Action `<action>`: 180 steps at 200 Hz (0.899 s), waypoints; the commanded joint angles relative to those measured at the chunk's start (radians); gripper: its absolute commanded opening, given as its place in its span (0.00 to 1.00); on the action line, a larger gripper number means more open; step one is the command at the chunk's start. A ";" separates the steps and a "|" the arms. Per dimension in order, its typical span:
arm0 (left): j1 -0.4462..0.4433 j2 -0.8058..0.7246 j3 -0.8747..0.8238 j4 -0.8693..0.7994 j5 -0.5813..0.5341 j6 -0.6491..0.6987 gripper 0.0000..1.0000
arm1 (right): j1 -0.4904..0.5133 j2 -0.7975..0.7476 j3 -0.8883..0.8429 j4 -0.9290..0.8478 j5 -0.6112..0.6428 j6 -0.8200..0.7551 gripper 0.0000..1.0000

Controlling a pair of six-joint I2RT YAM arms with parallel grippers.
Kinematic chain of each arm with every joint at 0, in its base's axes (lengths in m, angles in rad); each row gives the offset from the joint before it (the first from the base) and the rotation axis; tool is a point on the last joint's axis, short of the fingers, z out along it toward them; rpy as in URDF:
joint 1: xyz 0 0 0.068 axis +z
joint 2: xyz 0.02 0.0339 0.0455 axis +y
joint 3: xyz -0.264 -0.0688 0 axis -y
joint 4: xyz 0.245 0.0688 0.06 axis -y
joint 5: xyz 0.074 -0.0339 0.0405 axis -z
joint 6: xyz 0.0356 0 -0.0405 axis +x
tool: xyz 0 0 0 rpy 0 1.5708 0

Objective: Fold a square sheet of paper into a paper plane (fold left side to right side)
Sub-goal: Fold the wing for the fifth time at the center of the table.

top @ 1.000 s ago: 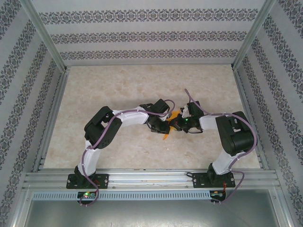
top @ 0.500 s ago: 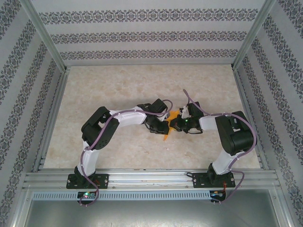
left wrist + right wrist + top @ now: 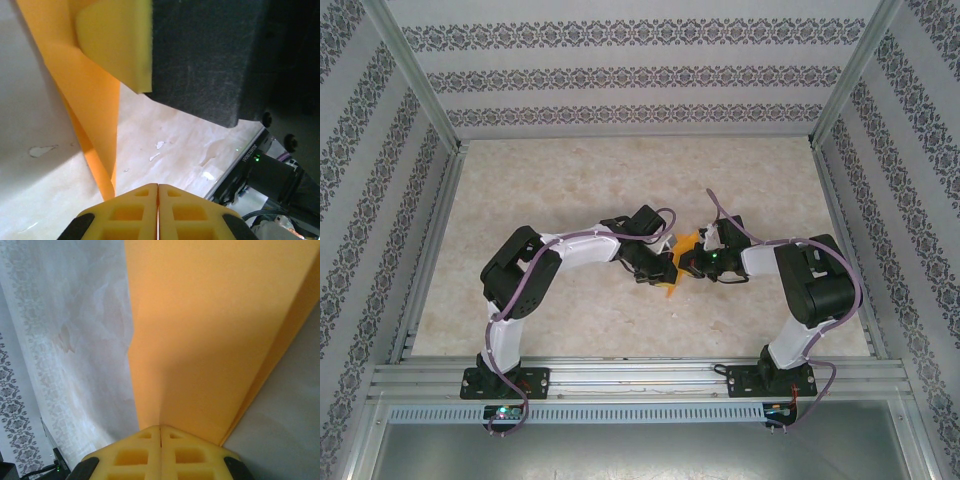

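The orange paper sat near the middle of the marble-patterned table, a little toward its right edge, between the 2 grippers that met there. In the top view 1 part of it showed behind the grippers and a narrow point reached toward the table's near edge.

The right gripper was clenched on the paper. In its wrist view the 2 yellow fingers met along 1 seam, and the sheet rose straight out of that seam with a soft crease running up from it. A second layer showed along the sheet's right edge.

The left gripper had its yellow fingers pressed together with no gap. In its wrist view the paper hung as a long, tapering strip whose point ended right at the tip of 1 finger. Whether that point was pinched could not be told. Higher in the same view, the right gripper's yellow pad lay against the paper, with its black body beside it.

From above, the left gripper and right gripper stood just beside each other, near the paper.
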 commanded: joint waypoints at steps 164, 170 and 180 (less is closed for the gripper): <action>0.001 0.094 -0.012 0.052 0.030 -0.004 0.09 | 0.014 0.097 -0.045 -0.146 0.133 -0.051 0.00; 0.001 0.094 -0.014 0.052 0.031 -0.004 0.09 | 0.013 0.097 -0.045 -0.147 0.133 -0.051 0.00; 0.000 0.095 -0.018 0.054 0.030 -0.004 0.09 | 0.015 0.098 -0.043 -0.149 0.134 -0.052 0.00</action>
